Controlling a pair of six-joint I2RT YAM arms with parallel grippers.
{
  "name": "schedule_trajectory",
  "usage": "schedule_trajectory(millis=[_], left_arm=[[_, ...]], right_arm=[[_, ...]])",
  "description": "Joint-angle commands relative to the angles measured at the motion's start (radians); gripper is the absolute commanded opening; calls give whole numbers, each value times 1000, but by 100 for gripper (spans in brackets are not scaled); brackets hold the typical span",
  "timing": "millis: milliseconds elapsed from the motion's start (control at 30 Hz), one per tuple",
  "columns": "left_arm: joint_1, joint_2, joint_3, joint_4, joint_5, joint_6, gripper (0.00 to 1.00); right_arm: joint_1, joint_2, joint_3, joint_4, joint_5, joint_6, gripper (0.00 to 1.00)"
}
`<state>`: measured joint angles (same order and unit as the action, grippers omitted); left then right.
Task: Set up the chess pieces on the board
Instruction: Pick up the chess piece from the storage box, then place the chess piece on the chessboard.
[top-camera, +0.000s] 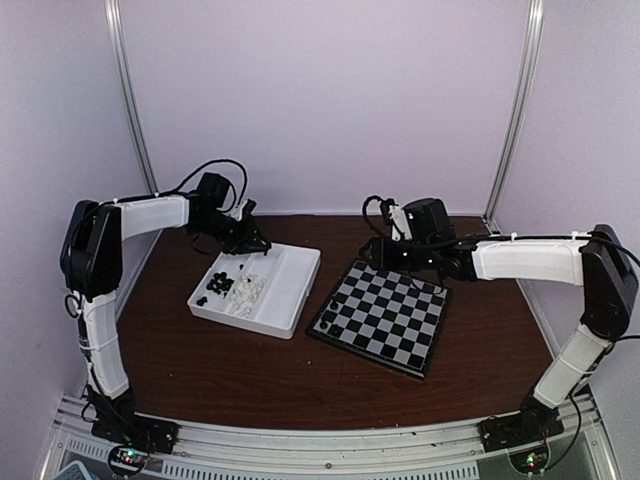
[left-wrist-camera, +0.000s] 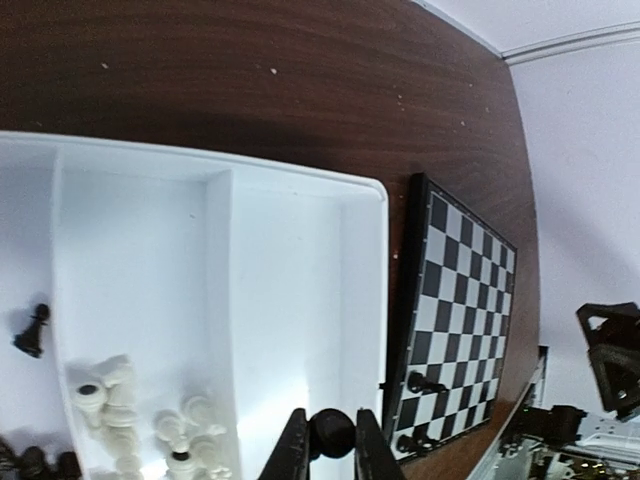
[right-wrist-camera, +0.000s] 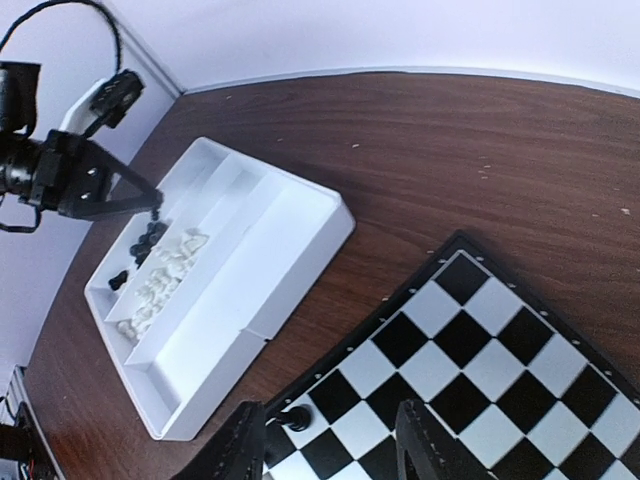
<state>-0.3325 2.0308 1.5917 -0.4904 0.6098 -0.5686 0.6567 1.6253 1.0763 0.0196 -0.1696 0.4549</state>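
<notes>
Black piece (left-wrist-camera: 332, 432) sits pinched in my left jaws, which are closed on it and hang above the white tray (left-wrist-camera: 300, 180). That tray lies on the brown table (top-camera: 200, 370), just left of the board (top-camera: 385, 320). White pieces (left-wrist-camera: 120, 400) are heaped in its middle compartment, and black pieces (top-camera: 222, 283) in the outer one. My right jaws stand apart, well above the board — another black piece (right-wrist-camera: 297, 418) stands on a square by its left edge, well below the fingers, ungripped.
</notes>
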Motion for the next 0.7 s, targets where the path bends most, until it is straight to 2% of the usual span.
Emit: schedule_trajectory(millis=[0, 233, 667], left_arm=[[-48, -36, -35, 215, 129, -191, 12], [-94, -56, -124, 361, 170, -325, 12], [-108, -76, -207, 455, 214, -404, 13]], right_arm=[[39, 74, 35, 134, -128, -17, 48], [85, 249, 179, 203, -197, 19, 48], [111, 432, 306, 329, -290, 48, 47]])
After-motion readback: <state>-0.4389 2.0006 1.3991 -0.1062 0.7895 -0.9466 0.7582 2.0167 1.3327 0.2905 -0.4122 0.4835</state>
